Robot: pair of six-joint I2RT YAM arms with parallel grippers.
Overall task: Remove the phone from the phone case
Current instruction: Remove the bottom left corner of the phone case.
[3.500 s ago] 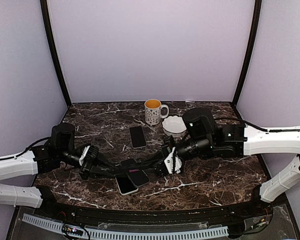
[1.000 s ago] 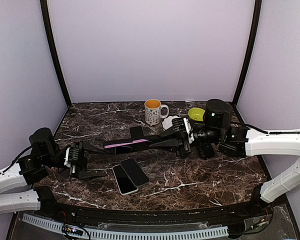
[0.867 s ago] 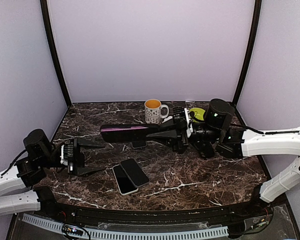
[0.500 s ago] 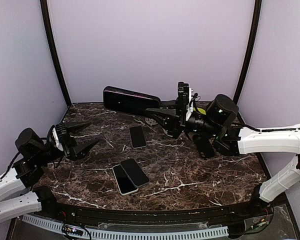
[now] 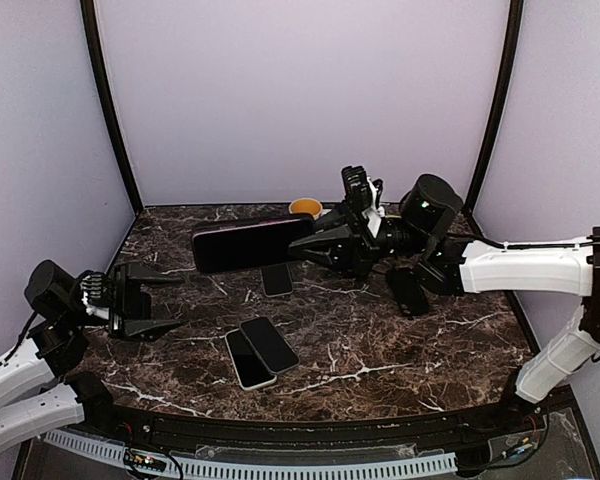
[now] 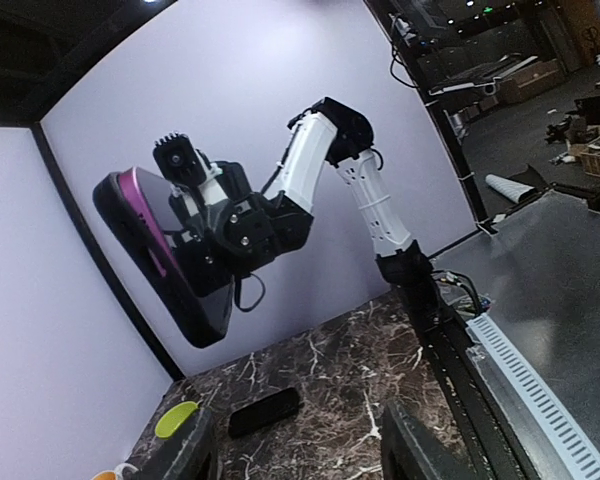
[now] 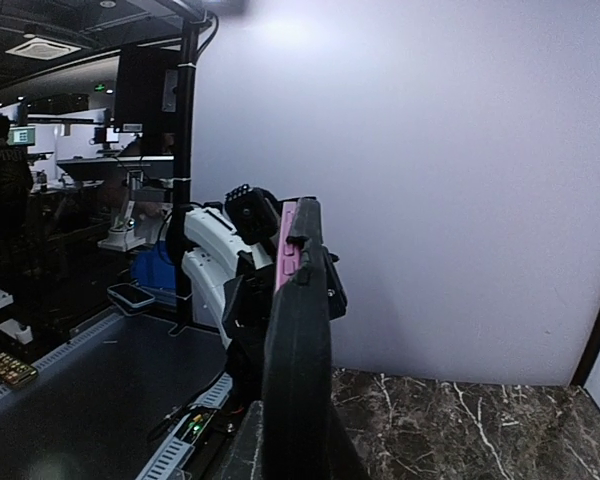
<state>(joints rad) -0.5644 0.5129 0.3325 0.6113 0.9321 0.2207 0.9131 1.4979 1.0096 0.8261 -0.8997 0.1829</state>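
The phone in its dark phone case (image 5: 252, 246) with a pink rim hangs in the air over the back middle of the table, long side level and broad face toward the camera. My right gripper (image 5: 313, 244) is shut on its right end. The right wrist view shows the phone case (image 7: 298, 340) edge-on, filling the middle. In the left wrist view the phone case (image 6: 165, 255) tilts high at the left. My left gripper (image 5: 143, 300) stands open and holds nothing, high over the table's left side, well left of the phone case. Its fingers (image 6: 410, 450) frame bare table.
Two bare phones (image 5: 260, 352) lie side by side near the front middle. Another phone (image 5: 276, 278) lies under the raised case, and a black one (image 5: 408, 290) lies below the right arm. A mug (image 5: 305, 207) stands at the back. A green bowl (image 6: 176, 418) sits at the back right.
My right gripper lifted the cased phone higher and turned its broad face toward the camera. My left gripper drew back to the left and opened wider.
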